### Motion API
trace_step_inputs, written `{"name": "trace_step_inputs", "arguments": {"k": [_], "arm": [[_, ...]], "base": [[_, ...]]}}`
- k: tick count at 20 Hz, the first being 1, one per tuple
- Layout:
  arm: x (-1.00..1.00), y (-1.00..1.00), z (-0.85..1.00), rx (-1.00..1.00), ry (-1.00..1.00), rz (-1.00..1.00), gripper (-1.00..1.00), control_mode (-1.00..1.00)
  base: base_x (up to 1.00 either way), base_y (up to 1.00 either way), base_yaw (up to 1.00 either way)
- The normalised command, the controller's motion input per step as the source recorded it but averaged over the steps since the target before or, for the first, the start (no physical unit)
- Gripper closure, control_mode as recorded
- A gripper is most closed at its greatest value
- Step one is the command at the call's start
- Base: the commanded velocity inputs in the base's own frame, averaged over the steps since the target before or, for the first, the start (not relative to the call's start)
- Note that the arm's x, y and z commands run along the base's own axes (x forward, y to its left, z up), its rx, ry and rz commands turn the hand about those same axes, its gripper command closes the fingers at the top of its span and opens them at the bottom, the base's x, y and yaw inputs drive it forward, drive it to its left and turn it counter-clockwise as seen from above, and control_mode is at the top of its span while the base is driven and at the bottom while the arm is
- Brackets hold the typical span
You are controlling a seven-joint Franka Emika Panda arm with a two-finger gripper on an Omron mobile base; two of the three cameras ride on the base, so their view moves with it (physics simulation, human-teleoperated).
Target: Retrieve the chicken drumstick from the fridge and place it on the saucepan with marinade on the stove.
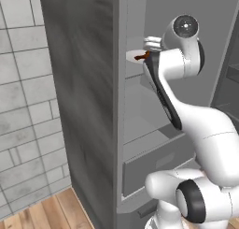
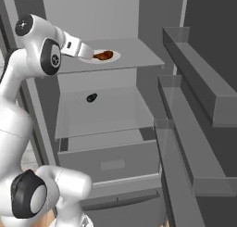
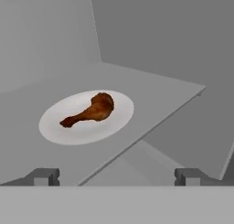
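Observation:
The fridge [image 1: 88, 92] stands open, and its upper shelf [image 2: 139, 54] carries a white plate [image 2: 113, 57]. On that plate lies the chicken drumstick [image 2: 103, 55], brown and glossy, also seen from the left as the drumstick [image 1: 139, 58]. In the hand view the drumstick [image 3: 91, 109] lies a short way ahead, thin bone end to the left. My gripper [image 3: 117, 176] is open and empty, level with the shelf's front edge, its fingertips [image 3: 45, 175] wide apart. From the right, the gripper [image 2: 89, 53] hovers just left of the plate. The saucepan and the stove are out of view.
A small dark object [image 2: 91, 97] lies on the middle shelf. Below it is a closed drawer [image 2: 111, 163]. The open door's racks [image 2: 194, 64] stick out on the right. A tiled wall [image 1: 23, 106] and wooden floor [image 1: 46, 211] lie left of the fridge.

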Motion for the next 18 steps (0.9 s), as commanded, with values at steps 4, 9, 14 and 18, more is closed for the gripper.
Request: {"name": "trace_step_inputs", "arguments": {"k": [4, 9, 14, 18], "arm": [[0.3, -0.08, -0.12, 0.04, 0.0, 0.0, -1.0, -1.0], [0.27, -0.07, -0.23, 0.02, 0.0, 0.0, -1.0, -1.0], [0.25, 0.0, -0.05, 0.01, 0.0, 0.0, -1.0, -1.0], [0.16, 0.0, 0.0, 0.0, 0.02, 0.0, -1.0, -1.0]], "base": [[0.0, 0.0, 0.0], [0.0, 0.0, 0.0], [0.0, 0.0, 0.0], [0.0, 0.0, 0.0]]}}
